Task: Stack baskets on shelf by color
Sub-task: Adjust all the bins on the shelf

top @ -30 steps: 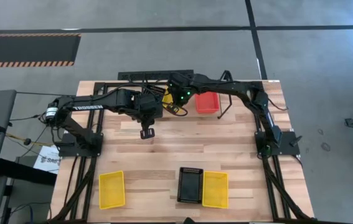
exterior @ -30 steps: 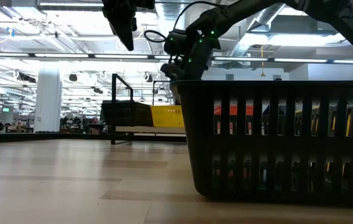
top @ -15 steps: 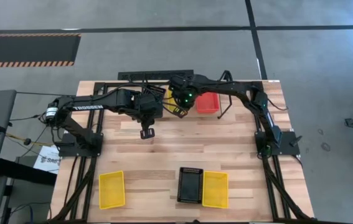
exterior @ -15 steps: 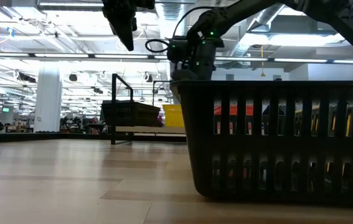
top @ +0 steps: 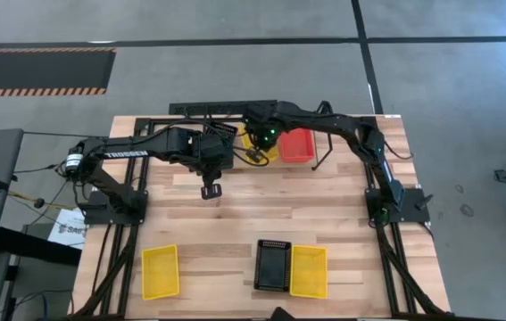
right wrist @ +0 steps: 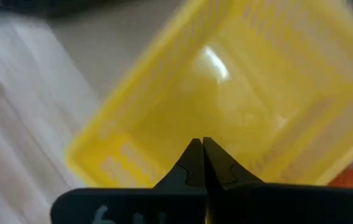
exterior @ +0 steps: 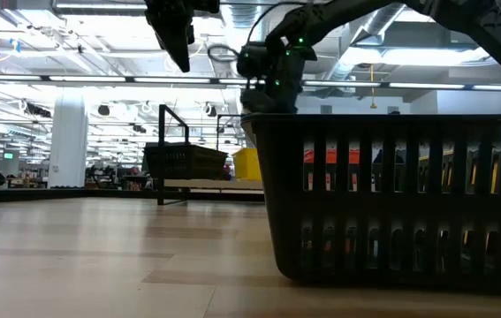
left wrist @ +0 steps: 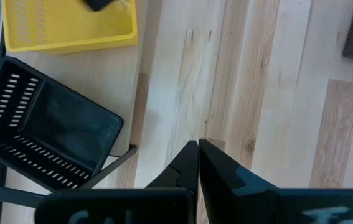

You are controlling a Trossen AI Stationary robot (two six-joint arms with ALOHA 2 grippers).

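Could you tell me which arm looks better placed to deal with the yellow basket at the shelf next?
Probably the right: the right tool, shut, hangs directly over the yellow basket. The left tool, also shut, hovers over bare table.

three yellow baskets [top: 160,272], two black baskets [top: 272,265], one red basket [top: 299,146]

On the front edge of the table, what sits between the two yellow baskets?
In the high view, a black basket lies between the left yellow basket and the right yellow basket, flush against the right one; bare table separates it from the left.
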